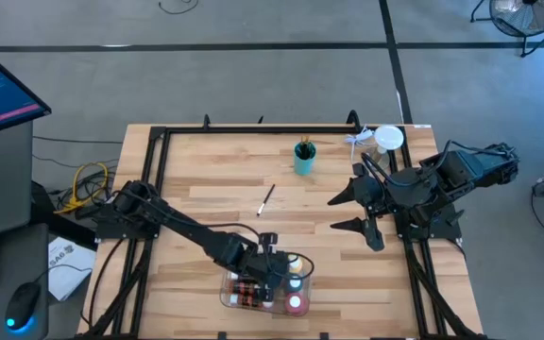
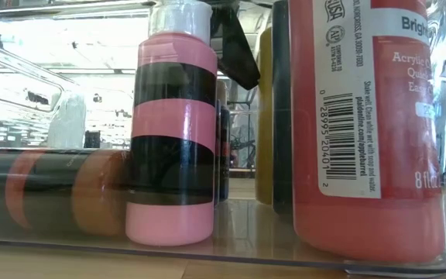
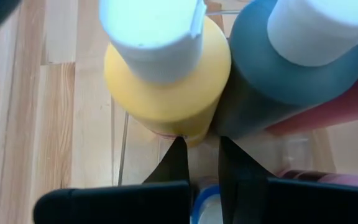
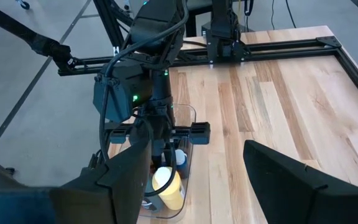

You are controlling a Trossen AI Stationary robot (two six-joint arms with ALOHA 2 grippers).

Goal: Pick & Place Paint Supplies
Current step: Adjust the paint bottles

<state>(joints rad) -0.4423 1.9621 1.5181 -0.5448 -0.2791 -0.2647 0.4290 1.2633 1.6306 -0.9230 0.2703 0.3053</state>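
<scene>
Left end effector, pinched narrow, hovers over round plastic bottles in the clear tray; right end effector gapes wide, perhaps empty.

Both arms are matte black, with black cables along the links, pointed black fingers and a green light.

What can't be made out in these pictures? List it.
- High view: the tray's contents, partly covered by the left gripper.
- High view: what stands in the cup, too small.
- Low view: the red bottle's label, cut off by the edge.
The right gripper waits open, in plain view.
</scene>
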